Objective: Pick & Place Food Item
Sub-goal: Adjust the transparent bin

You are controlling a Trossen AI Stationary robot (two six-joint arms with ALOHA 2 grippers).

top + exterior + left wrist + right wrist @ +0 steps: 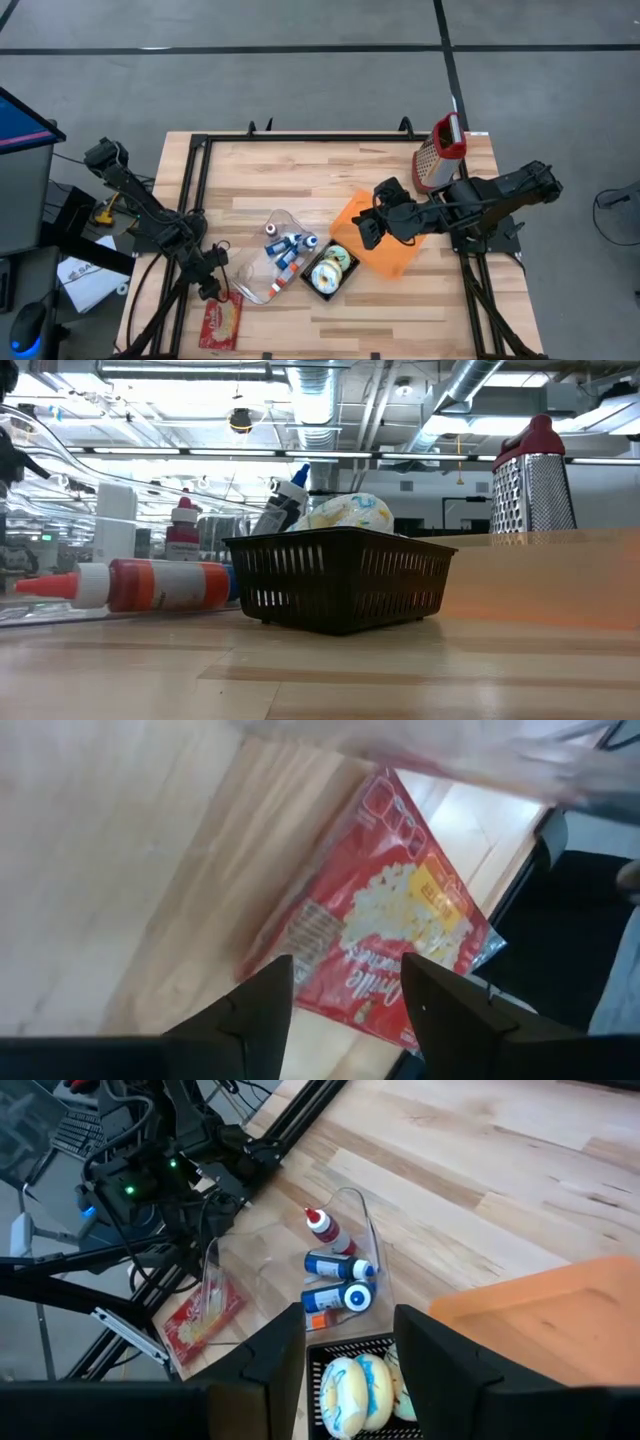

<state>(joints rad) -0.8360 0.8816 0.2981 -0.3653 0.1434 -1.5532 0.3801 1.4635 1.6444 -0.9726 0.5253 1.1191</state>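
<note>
A red popcorn packet (220, 322) lies flat on the table near its front left corner; it also shows in the left wrist view (400, 920) and the right wrist view (205, 1315). My left gripper (212, 285) (345, 970) stands open just above the packet's far end, pointing steeply down, its fingers on either side of the packet's edge. A black basket (312, 285) (340, 575) with iced doughnuts (360, 1380) sits at the table's middle front. My right gripper (368, 228) (348, 1325) hangs part open above the orange board, holding nothing.
A clear open container (262, 292) with sauce and paint bottles (340, 1267) lies left of the basket. An orange board (390, 250) lies under my right arm. A metal grater (440, 150) (535, 480) stands at the far right. The dark frame rail (190, 200) runs along the left side.
</note>
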